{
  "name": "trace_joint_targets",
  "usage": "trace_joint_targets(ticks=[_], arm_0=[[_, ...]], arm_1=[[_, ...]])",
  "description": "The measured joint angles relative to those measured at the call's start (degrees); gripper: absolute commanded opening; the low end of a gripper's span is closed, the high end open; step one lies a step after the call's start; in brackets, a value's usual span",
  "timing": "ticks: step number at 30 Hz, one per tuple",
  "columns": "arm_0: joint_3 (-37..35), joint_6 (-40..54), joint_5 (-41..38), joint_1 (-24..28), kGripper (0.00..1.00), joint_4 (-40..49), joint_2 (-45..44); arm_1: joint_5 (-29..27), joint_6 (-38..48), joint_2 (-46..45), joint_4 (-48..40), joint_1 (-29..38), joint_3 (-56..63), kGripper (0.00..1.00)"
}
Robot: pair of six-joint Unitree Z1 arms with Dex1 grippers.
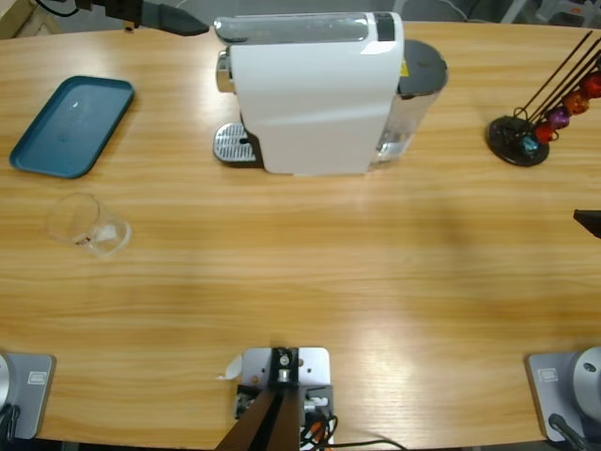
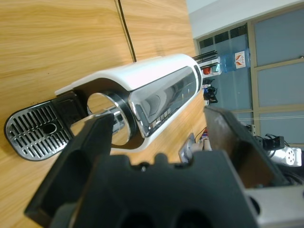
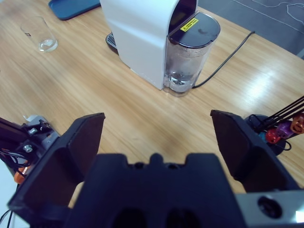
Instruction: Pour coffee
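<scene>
Working from the left of the high view, I note the blue tray [image 1: 70, 125] at upper left, and below it, at mid left, the clear glass tumbler [image 1: 87, 225], which stands on the table [image 1: 310, 272] well apart from both arms; the small dark mark on it is a printed logo, and I judge that the glass is empty. The tumbler also appears at the upper left of the right wrist view. At upper left centre a dark gripper tip enters from the top edge; I take it for the left gripper [image 2: 159, 128], since the left wrist view looks along the coffee machine [image 1: 315, 89] from its drip-grate end. Its jaws stand wide apart and hold nothing. The machine occupies the upper centre, with its drip grate [image 1: 235, 144] on its left side. At upper right stands the capsule rack [image 1: 531, 132]. The right gripper [image 3: 156, 130] also stands wide open and empty, facing the machine's water tank [image 3: 187, 57]. I judge the step in hand to be the left gripper's approach to the top of the coffee machine. To do it well, I bring the open jaws gently in over the machine, without knocking it.
</scene>
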Motion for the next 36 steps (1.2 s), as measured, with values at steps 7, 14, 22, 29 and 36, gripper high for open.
trace_joint_targets(ticks=[7, 14, 22, 29, 36], arm_0=[[0.0, 0.0, 0.0, -0.2, 0.522, 0.0, 0.7], [0.0, 0.0, -0.7, -0.3, 0.264, 0.0, 1.0], [0.0, 0.0, -1.9, -0.3, 0.232, 0.0, 1.3], [0.0, 0.0, -3.6, -0.3, 0.000, 0.0, 2.1], [0.4, 0.0, -3.7, 0.0, 0.000, 0.0, 2.5]], arm_1=[[0.0, 0.0, 0.0, 0.0, 0.0, 0.0, 0.885], [0.0, 0.0, 0.0, 0.0, 0.0, 0.0, 1.000], [-0.1, 0.0, 0.0, 0.0, 0.0, 0.0, 1.000], [-0.1, 0.0, 0.0, 0.0, 0.0, 0.0, 1.000], [-0.1, 0.0, 0.0, 0.0, 0.0, 0.0, 1.000]])
